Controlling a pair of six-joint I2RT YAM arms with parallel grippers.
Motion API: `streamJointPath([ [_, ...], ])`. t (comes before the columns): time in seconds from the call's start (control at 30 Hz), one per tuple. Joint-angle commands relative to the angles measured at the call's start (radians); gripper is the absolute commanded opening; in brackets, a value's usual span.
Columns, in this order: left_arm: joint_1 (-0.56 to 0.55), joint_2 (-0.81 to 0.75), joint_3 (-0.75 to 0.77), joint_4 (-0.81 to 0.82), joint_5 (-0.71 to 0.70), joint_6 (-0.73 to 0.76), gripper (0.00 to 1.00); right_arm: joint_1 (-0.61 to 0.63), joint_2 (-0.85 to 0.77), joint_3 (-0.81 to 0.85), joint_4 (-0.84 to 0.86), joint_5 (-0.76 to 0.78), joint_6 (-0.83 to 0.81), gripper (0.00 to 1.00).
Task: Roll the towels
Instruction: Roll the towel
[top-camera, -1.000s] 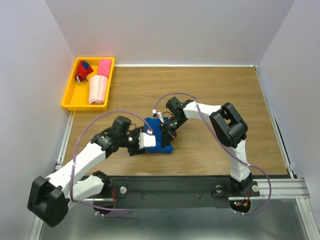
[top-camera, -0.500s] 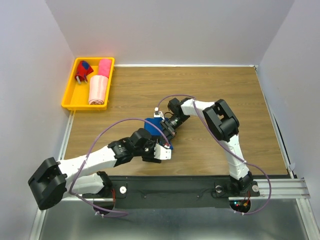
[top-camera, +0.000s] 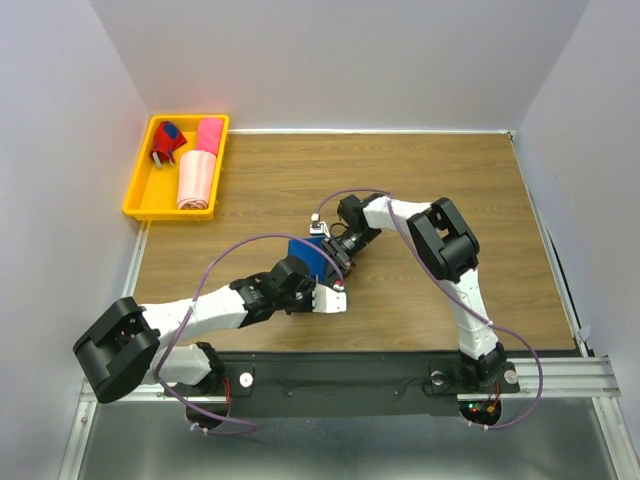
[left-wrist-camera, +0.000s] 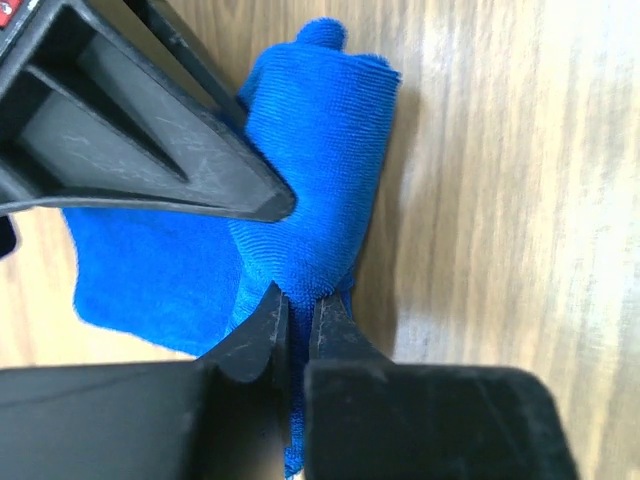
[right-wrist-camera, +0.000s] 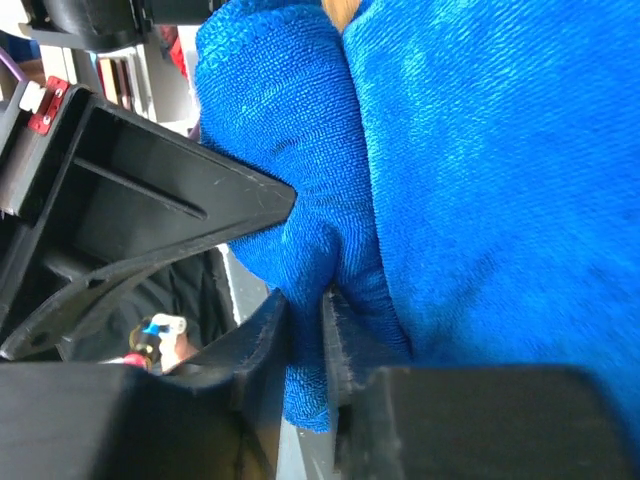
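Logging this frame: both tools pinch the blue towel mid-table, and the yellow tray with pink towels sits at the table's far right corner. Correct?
No. The yellow tray with pink towels sits at the far left corner of the table, as the top external view shows; the rest holds.

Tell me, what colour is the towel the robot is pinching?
The towel is plain royal blue, best seen from the left wrist.

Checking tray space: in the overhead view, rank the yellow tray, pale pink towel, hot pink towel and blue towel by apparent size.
1. yellow tray
2. pale pink towel
3. hot pink towel and blue towel: unranked, blue is partly covered.
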Motion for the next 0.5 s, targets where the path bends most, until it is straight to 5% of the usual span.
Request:
streamJointPath([
  [0.0, 0.024, -0.001, 0.039, -0.197, 0.169, -0.054, 0.0, -0.078, -0.047, 0.039, 0.028, 0.135, 0.044, 0.31],
  [0.1, 0.069, 0.005, 0.062, -0.248, 0.237, -0.024, 0.0, -0.116, -0.072, 0.045, 0.057, 0.142, 0.087, 0.4],
  [0.47, 0.115, 0.104, 0.151, -0.304, 0.335, -0.012, 0.0, -0.135, -0.093, 0.115, 0.147, 0.141, 0.208, 0.4],
])
